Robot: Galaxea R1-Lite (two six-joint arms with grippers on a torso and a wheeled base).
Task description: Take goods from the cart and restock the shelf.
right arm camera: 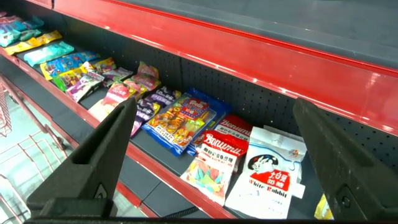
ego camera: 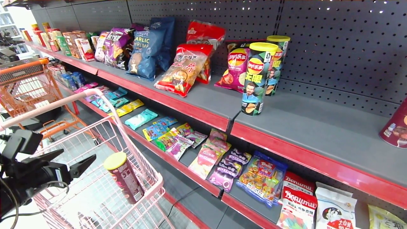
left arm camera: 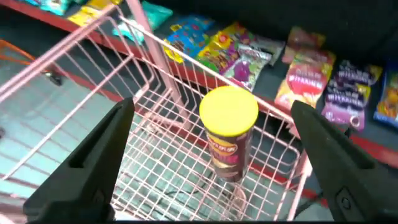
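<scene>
Pink wire cart (ego camera: 149,179) holds 1 maroon can; both pincers gape wide and empty.

The maroon can (ego camera: 124,178), yellow-lidded, leans against the cart's wire wall on the shelf side, at the basket's corner. The left gripper (ego camera: 79,153) hovers over the basket with its fingers spread far apart, gripping nothing; its wrist view frames the can between them. The right gripper (right arm camera: 214,104) is just as wide and holds nothing, facing the lower shelf (right arm camera: 155,168), where snack packets (right arm camera: 180,121) lie. On the grey upper shelf (ego camera: 318,127), 2 tall yellow-lidded cans (ego camera: 258,79) stand upright, one behind the other, just beside a pink chip bag (ego camera: 233,68). Another maroon can (ego camera: 396,127) stands at that shelf's right end. An orange cart (ego camera: 25,82) stands beyond the pink one.
</scene>
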